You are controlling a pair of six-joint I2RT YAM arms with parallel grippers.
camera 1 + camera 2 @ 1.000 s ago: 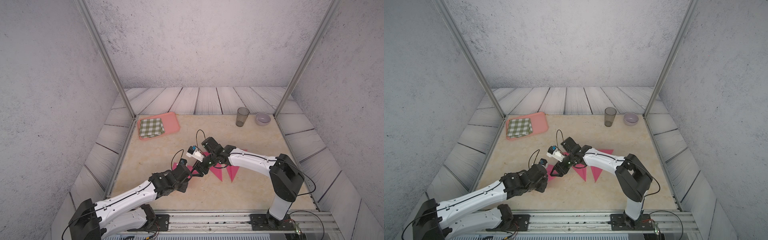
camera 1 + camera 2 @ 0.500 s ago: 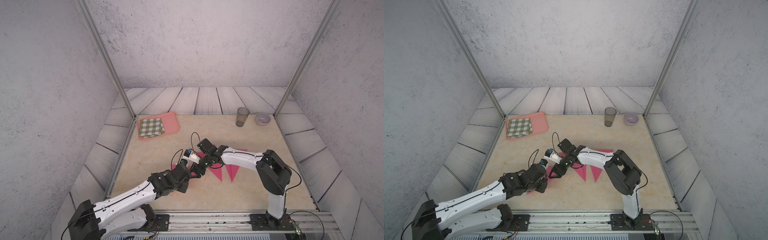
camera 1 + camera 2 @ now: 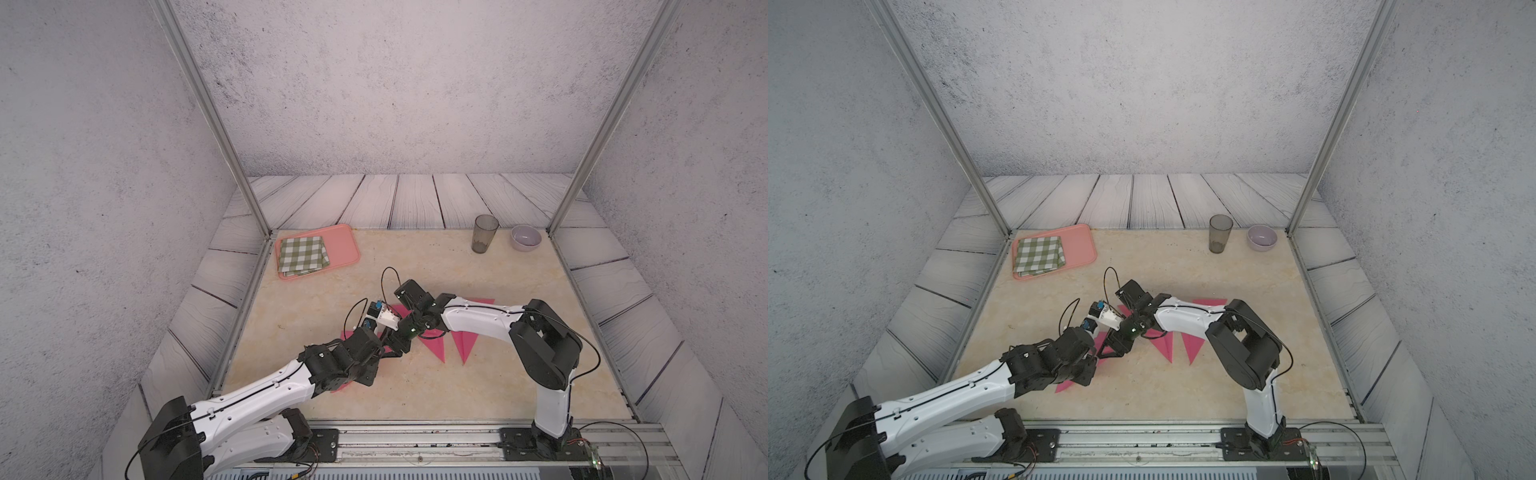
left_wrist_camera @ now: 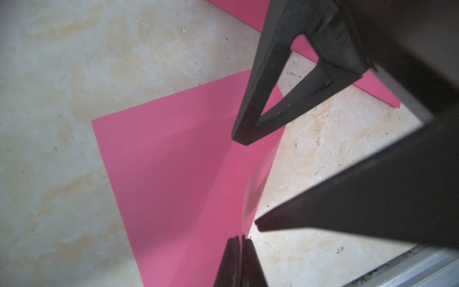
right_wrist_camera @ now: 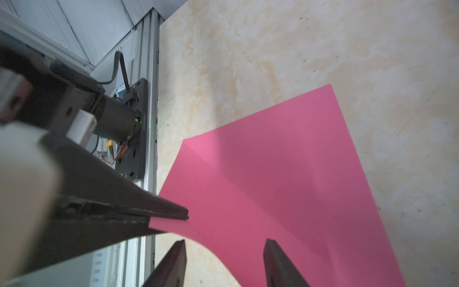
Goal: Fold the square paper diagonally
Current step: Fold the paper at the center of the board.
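Right pincer (image 5: 226, 243) narrowed; paper (image 4: 173, 161) corner seemingly upturned.

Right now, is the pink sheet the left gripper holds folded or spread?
Spread, not folded: the sheet lies open, one corner curled up in the shut left gripper.

The left gripper (image 4: 240, 240) pinches the raised edge of the pink paper (image 4: 173, 161), which the right gripper (image 4: 250, 182) straddles, fingers apart.

Table (image 3: 415, 270), tray (image 3: 347, 249), cup (image 3: 484, 233), bowl (image 3: 525, 237), square paper (image 4: 173, 174), triangles (image 3: 465, 343)
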